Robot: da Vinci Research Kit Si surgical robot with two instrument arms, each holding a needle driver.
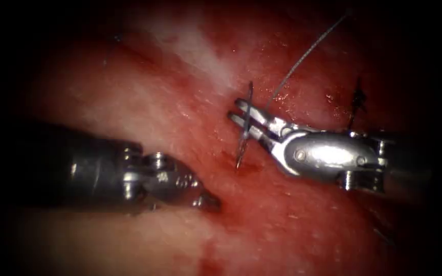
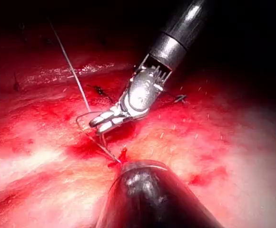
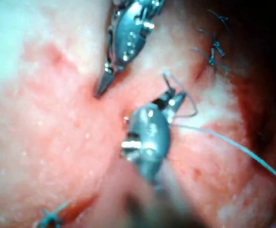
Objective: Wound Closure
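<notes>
tools [image 1: 241, 120] 2 | needle [image 1: 245, 134] 1 | thread [image 1: 308, 53] 1 | knots [image 1: 356, 99] 3

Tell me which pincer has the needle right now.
The right pincer, entering from the endoscope view's right, is open at the needle, not clamping it, its tip at the tissue. The left pincer is shut and holds nothing.

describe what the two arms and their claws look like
Both arms are thin dark tube shafts ending in small shiny steel wrists. The right claw has two slim ridged silver fingers on a smooth rounded housing with round pins and screws. The left claw is darker grey metal tapering to a blunt point, behind a pinned joint. Thin cables show at the right wrist.
</notes>
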